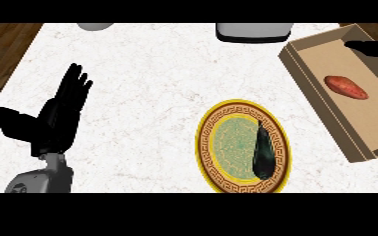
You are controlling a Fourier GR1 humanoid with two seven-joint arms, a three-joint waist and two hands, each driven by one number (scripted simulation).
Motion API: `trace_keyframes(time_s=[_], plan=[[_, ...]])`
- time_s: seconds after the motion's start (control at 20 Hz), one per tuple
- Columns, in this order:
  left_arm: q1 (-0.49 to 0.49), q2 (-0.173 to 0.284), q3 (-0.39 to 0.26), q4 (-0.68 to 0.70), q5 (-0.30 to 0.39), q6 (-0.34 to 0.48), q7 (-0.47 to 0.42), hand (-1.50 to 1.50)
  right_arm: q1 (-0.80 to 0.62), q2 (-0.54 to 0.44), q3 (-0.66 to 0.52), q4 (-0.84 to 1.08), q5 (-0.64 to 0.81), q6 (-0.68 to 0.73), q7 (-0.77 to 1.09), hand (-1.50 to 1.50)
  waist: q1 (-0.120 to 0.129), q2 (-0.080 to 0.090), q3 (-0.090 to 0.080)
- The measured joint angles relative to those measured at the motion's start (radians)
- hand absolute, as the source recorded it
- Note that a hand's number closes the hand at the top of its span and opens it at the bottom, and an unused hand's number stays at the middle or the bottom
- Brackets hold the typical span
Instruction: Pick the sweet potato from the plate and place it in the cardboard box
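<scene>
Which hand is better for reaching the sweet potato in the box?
Probably the right hand: it shows just over the cardboard box, near the sweet potato. The left hand rests open far across the plate.

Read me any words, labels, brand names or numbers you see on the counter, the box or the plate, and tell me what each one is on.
None can be read here.
Cardboard box: plain brown walls, no print or label.
Plate: only a gold key-pattern border around a green centre, no letters.
Sweet potato and the dark vegetable: no stickers.
White items at the counter's far edge: no visible markings.
</scene>
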Motion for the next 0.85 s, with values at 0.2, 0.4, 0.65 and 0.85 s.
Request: trace_keyframes(time_s=[0.2,0.4,0.65,0.85], plan=[[-0.001,-0.008,-0.009,-0.013,-0.003,0.007,0.012,0.00,0.012,-0.025,-0.083,0.013,-0.122,0.073,-0.021,-1.50,-0.003,-0.001,0.000],[0.008,-0.017,-0.014,-0.008,-0.014,0.015,-0.005,0.00,0.050,-0.096,-0.149,0.050,-0.214,0.136,-0.066,-1.50,-0.001,0.001,-0.001],[-0.008,-0.006,-0.003,-0.002,-0.010,0.010,-0.001,0.00,0.107,-0.165,-0.193,0.115,-0.295,0.175,-0.147,-1.50,0.002,0.003,0.000],[0.003,-0.010,-0.008,-0.003,-0.012,0.008,-0.008,0.00,0.154,-0.207,-0.202,0.142,-0.348,0.209,-0.190,-1.50,0.001,0.002,-0.001]])
